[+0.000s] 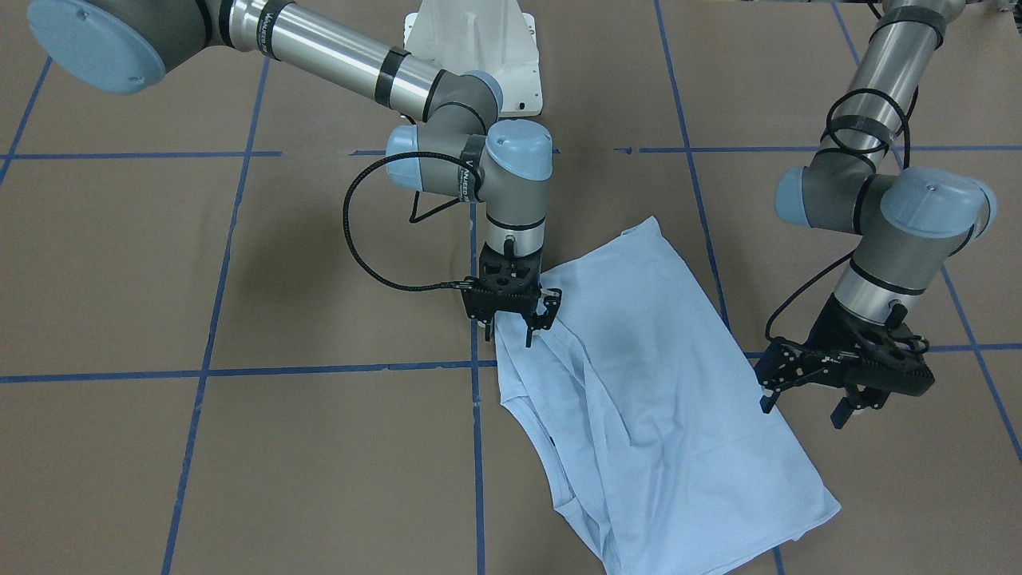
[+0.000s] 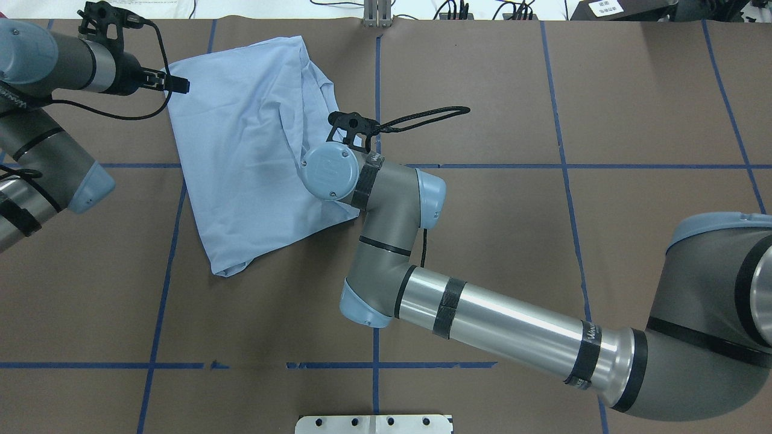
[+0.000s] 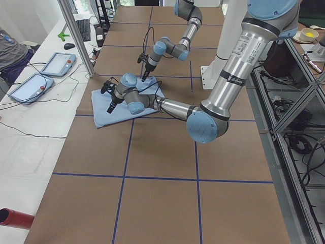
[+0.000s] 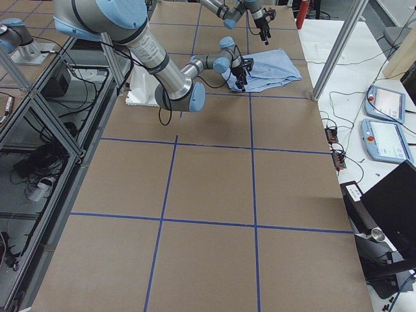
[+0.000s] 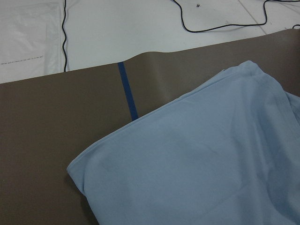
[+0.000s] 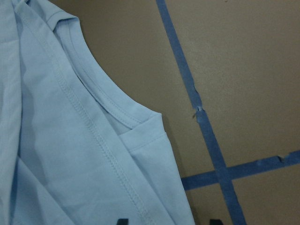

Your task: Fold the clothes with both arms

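The light blue T-shirt (image 1: 663, 375) (image 2: 247, 150) lies crumpled and partly folded on the brown table, its hem end toward the robot. My right gripper (image 1: 511, 331) points down at a slant over the shirt's edge, jaws open. In the right wrist view its dark fingertips (image 6: 123, 220) straddle a stitched corner of cloth (image 6: 61, 154) beside a curved ribbed edge, without closing on it. Beside the opposite long edge, just off the cloth, my left gripper (image 1: 802, 409) hovers open and empty. The left wrist view shows only a rounded shirt corner (image 5: 211, 159) and none of the fingers.
Blue tape lines (image 1: 475, 447) grid the brown table. The white pedestal base (image 1: 479, 40) stands behind the shirt. The table's far edge with white surface and black cables (image 5: 211, 28) lies just past the shirt. Two teach pendants (image 3: 56, 63) and a seated person (image 3: 10, 51) are beside the table.
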`<state>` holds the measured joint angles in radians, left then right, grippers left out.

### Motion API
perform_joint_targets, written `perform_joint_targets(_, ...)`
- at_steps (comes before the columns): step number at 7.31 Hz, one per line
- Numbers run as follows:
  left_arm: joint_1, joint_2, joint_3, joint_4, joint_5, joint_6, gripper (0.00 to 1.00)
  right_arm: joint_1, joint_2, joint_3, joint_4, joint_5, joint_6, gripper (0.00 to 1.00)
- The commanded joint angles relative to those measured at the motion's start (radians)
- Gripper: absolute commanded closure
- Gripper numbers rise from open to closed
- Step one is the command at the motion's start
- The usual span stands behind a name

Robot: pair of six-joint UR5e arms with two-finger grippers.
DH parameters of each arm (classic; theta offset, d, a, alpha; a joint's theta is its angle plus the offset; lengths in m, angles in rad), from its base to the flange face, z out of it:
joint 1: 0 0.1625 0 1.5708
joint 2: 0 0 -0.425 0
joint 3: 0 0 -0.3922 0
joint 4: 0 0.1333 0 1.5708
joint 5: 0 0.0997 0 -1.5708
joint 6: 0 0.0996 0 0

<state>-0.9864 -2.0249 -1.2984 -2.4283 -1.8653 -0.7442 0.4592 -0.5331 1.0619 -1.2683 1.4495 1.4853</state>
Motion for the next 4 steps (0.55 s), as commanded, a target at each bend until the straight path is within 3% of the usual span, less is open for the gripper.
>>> perform_joint_targets(1,0.002,0.000,0.002,0.000,0.000,0.000,0.00,-0.002,-0.002,0.000,0.000,-0.001,0.001,0.35)
perform_joint_targets(4,0.000,0.000,0.002,0.000,0.000,0.003,0.00,-0.004,-0.007,-0.003,0.000,-0.001,0.001,0.37)
